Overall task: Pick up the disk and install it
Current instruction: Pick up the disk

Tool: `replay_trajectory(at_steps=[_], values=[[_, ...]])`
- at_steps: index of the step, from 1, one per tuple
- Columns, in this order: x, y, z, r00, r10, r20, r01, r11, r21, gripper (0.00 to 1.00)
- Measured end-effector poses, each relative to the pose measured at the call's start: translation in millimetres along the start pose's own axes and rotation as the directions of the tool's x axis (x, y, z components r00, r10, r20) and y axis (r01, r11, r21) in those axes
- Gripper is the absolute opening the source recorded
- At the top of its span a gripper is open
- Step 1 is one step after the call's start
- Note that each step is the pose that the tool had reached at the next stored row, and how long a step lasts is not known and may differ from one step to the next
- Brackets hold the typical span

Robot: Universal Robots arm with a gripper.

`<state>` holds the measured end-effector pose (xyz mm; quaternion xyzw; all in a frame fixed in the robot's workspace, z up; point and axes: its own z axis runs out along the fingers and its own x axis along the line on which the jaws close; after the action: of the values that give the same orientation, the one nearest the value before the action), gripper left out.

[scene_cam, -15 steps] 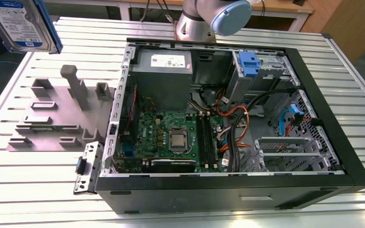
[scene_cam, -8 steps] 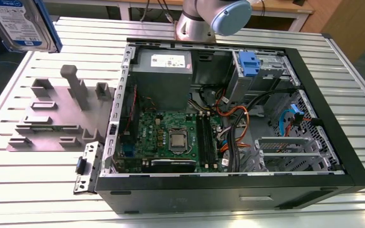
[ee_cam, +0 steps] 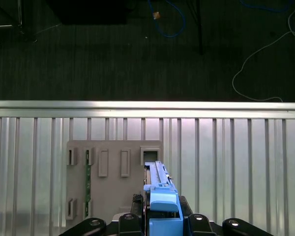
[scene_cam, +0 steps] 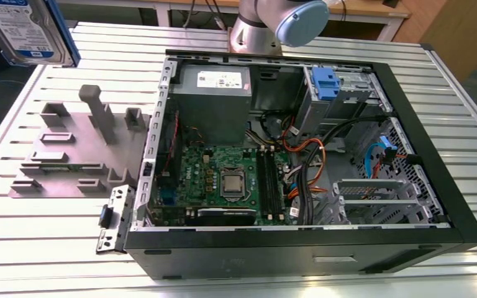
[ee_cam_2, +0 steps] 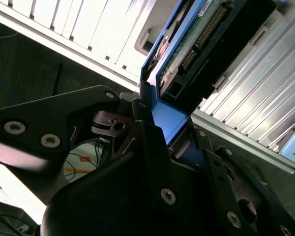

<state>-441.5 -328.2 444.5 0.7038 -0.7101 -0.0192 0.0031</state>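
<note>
disk (scene_cam: pixel 27 31): held in the air at the exterior view's upper left, label facing out, well apart from the computer case
gripper (ee_cam: pixel 162 223): fingers (ee_cam_2: pixel 150 142) clenched on the disk's blue frame, metal body sticking out beyond them
computer case (scene_cam: pixel 437 155): lies open side up on the slatted table (scene_cam: pixel 48 248), with a blue-tabbed drive bay (scene_cam: pixel 325 84) at its far end
grey holder plate (scene_cam: pixel 64 167): flat on the table, just beside the case at the exterior view's left, below the disk in the first wrist view

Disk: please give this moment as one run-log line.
disk: held aloft | gripper: shut on disk | case: open, disk not installed
</note>
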Motion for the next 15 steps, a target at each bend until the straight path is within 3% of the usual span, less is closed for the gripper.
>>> replay_trajectory(at_steps=[15], values=[[-0.2,0.3,-10.6,1.0,0.0,0.0,0.0,1.0,0.0,0.37]])
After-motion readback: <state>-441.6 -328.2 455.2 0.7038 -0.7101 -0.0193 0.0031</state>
